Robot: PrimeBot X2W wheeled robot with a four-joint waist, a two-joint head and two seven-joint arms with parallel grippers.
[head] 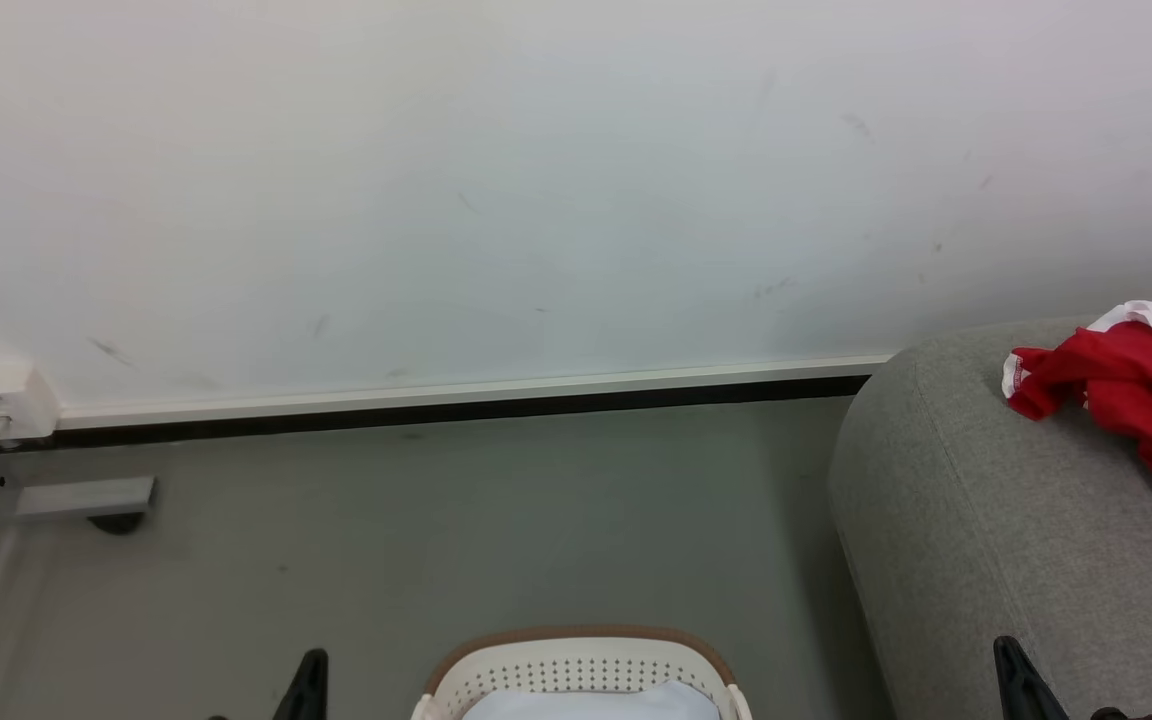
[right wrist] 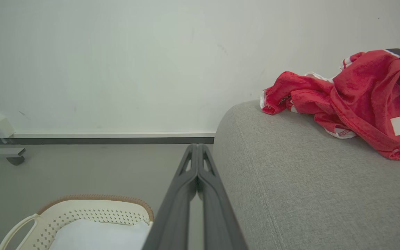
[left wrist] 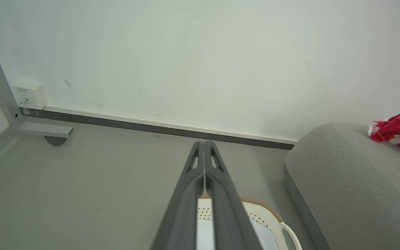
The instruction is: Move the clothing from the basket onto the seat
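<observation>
At the far left a metal frame stands on the floor against the wall. Our left gripper hangs over the floor just left of the basket, its fingers clenched together on nothing. The basket sits near us in the middle, and what we see inside it is a plain white pad. Its near part is cut off, so we cannot tell whether any garment lies there. Our right gripper is likewise pinched closed and empty, between the basket and the seat. Toward the seat's far right the red clothing lies bunched, close to the rounded far edge. We judge two risks. A reach into the basket could catch the pad instead of a garment, and an arm brushing the heap could push it off that edge to the floor.
</observation>
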